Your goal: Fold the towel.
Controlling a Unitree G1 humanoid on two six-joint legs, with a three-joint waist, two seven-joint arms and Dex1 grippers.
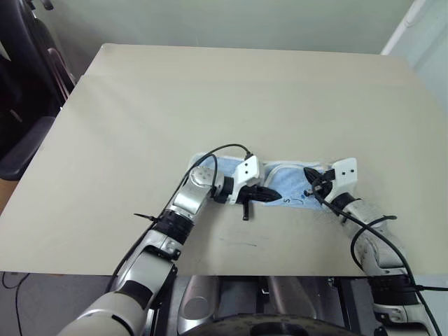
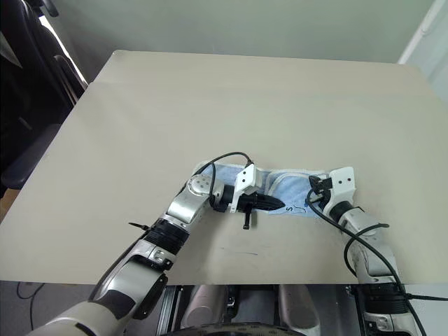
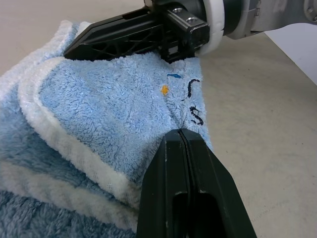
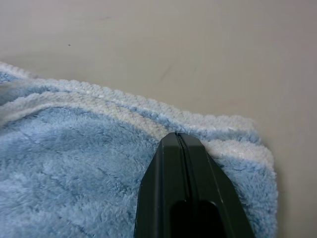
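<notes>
The towel (image 1: pixel 290 183) is seen folded into a narrow layered strip near the front edge of the bench (image 1: pixel 231 105). The left gripper (image 1: pixel 269 195) is pressed on its near edge, fingers together, nothing clamped. The right gripper (image 1: pixel 313 183) is set on its right end, fingers together too.

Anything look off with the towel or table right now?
Nothing stands out. The towel lies folded in layers near the table's near edge; both grippers, left and right, rest shut on it.
</notes>
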